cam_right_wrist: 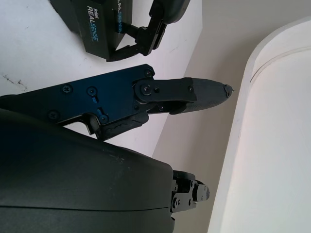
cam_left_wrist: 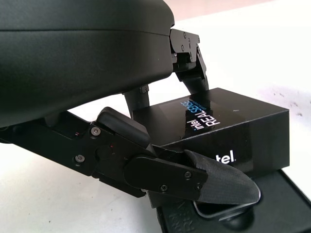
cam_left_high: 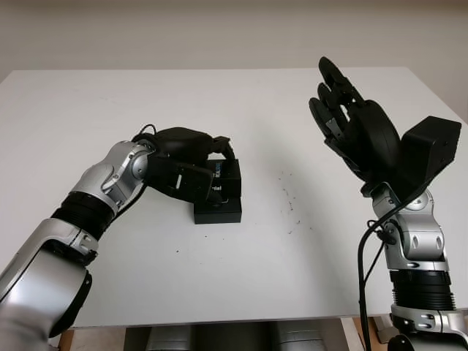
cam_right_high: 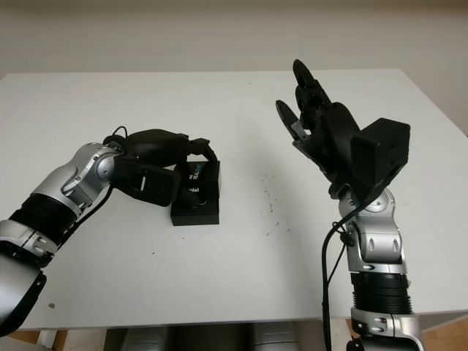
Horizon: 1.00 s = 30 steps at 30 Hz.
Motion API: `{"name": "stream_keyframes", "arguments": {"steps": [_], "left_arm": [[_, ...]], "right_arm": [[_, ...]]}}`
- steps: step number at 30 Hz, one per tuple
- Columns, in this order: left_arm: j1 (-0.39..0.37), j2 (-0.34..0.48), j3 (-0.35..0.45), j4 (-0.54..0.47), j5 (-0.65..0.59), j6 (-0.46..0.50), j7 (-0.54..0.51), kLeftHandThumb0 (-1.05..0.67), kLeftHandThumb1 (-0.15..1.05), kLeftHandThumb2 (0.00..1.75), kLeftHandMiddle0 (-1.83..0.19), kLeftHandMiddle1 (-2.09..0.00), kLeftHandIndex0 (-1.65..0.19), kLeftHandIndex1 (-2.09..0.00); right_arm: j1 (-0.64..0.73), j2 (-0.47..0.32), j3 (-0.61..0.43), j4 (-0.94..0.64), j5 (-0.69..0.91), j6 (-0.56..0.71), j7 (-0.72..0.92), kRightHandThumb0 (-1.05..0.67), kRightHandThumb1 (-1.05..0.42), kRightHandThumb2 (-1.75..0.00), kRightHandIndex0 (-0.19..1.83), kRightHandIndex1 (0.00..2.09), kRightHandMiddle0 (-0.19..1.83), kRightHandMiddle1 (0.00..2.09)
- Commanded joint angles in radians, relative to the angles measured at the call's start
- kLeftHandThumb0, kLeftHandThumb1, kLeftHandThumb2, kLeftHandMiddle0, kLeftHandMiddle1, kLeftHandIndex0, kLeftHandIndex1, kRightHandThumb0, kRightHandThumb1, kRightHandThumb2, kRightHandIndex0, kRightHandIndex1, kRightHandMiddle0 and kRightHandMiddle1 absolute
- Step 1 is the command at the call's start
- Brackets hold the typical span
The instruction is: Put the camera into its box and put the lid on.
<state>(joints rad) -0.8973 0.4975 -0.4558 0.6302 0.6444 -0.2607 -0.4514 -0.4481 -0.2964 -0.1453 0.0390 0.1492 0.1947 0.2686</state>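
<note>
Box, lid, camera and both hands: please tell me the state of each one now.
Box lid: held by the left hand, raised and tilted over the base, not yet closed.
Box base: on the table, open.
Camera: lying in the base, mostly hidden.
Left hand: shut on the lid, over the base.
Right hand: open, raised above the table's right side, holding nothing.

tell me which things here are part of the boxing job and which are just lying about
Part of the job:
- lid, printed RealSense, gripped by the left hand
- box base under it, with the camera in it

Not part of it:
- right hand, open, raised above the table's right side
- white table, with dark specks
</note>
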Motion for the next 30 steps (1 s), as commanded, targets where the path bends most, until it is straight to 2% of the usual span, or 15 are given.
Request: {"name": "stream_keyframes", "arguments": {"steps": [1,5,12,15,17,20,23,26,30], "left_arm": [[0.006,0.002,0.016,-0.045,-0.014,0.014,-0.012,-0.37,1.05,0.35,-0.12,-1.94,-0.03,-1.56],[0.021,0.009,0.020,-0.094,-0.023,0.034,-0.037,-0.37,1.05,0.33,-0.13,-1.80,-0.09,-1.40],[0.042,0.019,0.027,-0.146,-0.041,0.059,-0.067,-0.37,1.05,0.31,-0.15,-1.83,-0.10,-1.40],[0.056,0.026,0.029,-0.179,-0.043,0.075,-0.087,-0.37,1.05,0.32,-0.12,-1.89,-0.08,-1.46],[0.070,0.030,0.032,-0.194,-0.046,0.069,-0.084,-0.36,1.05,0.31,-0.17,-2.04,-0.06,-1.71],[0.086,0.034,0.037,-0.209,-0.048,0.059,-0.076,-0.36,1.05,0.29,-0.25,-2.09,-0.04,-1.93],[0.100,0.036,0.042,-0.217,-0.047,0.045,-0.061,-0.35,1.05,0.26,-0.24,-2.09,-0.07,-1.98],[0.119,0.035,0.041,-0.247,-0.032,0.073,-0.058,-0.35,1.05,0.25,-0.23,-2.09,-0.06,-1.97],[0.159,0.030,0.038,-0.307,0.014,0.120,-0.020,-0.32,1.05,0.24,-0.61,-2.09,-0.19,-2.09]], "right_arm": [[0.000,-0.007,-0.005,-0.007,0.004,-0.001,0.000,-0.61,-1.05,-0.32,-0.10,0.05,0.01,0.06],[-0.001,-0.013,0.001,-0.012,-0.012,0.002,-0.007,-0.62,-1.05,-0.32,-0.09,0.06,0.02,0.06],[-0.005,-0.011,0.006,-0.022,-0.025,0.019,-0.019,-0.58,-1.05,-0.32,-0.08,0.06,0.03,0.07],[-0.003,-0.014,0.008,-0.023,-0.029,0.012,-0.015,-0.58,-1.05,-0.32,-0.09,0.06,0.03,0.07],[-0.003,-0.015,0.009,-0.025,-0.033,0.013,-0.017,-0.57,-1.05,-0.32,-0.08,0.06,0.03,0.06],[-0.002,-0.016,0.011,-0.024,-0.042,0.009,-0.021,-0.57,-1.05,-0.32,-0.07,0.06,0.03,0.06],[-0.004,-0.013,0.009,-0.019,-0.039,0.009,-0.018,-0.57,-1.05,-0.32,-0.07,0.06,0.02,0.06],[-0.007,-0.008,0.003,-0.013,-0.024,0.006,-0.010,-0.57,-1.05,-0.31,-0.08,0.06,0.01,0.06],[-0.003,-0.008,0.003,-0.015,-0.015,0.005,-0.007,-0.57,-1.05,-0.31,-0.09,0.05,0.01,0.05]]}}
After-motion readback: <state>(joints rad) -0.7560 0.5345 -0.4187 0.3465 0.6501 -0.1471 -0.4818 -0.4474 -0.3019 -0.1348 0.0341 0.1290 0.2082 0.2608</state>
